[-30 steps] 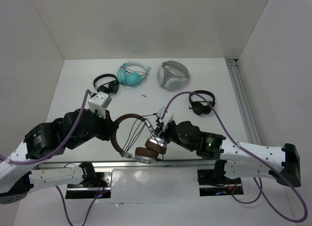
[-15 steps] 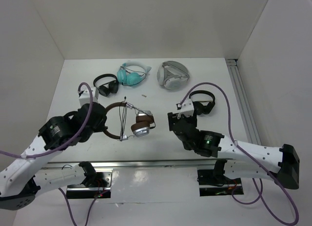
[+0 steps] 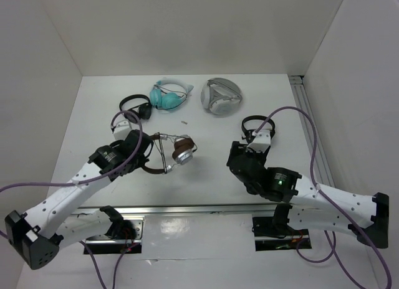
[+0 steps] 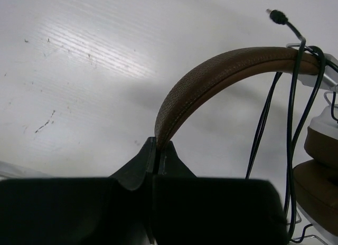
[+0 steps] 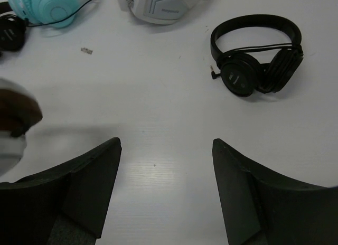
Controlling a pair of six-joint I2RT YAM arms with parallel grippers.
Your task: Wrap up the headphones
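- The headphones (image 3: pixel 182 151) are left of centre in the top view, gripped by the headband (image 4: pixel 211 78) in the left pincer (image 4: pixel 156 145), whose jaws are pressed together on the brown band. Judging by the shadow beneath, they hang clear of the counter (image 3: pixel 206 133).
- Their long axis runs from that pincer toward the right of the frame, with the earcups (image 4: pixel 319 166) at the far end.
- The right pincer (image 5: pixel 165 145) is spread and holds nothing. It is right of centre, well apart from the earcups, so its reach would go leftward.
- The left arm is nearer.
- The band is textured brown and the cups are brown and silver. The thin black cable (image 4: pixel 289 113) drapes in strands over the band, and its plug (image 4: pixel 275 15) hangs free.
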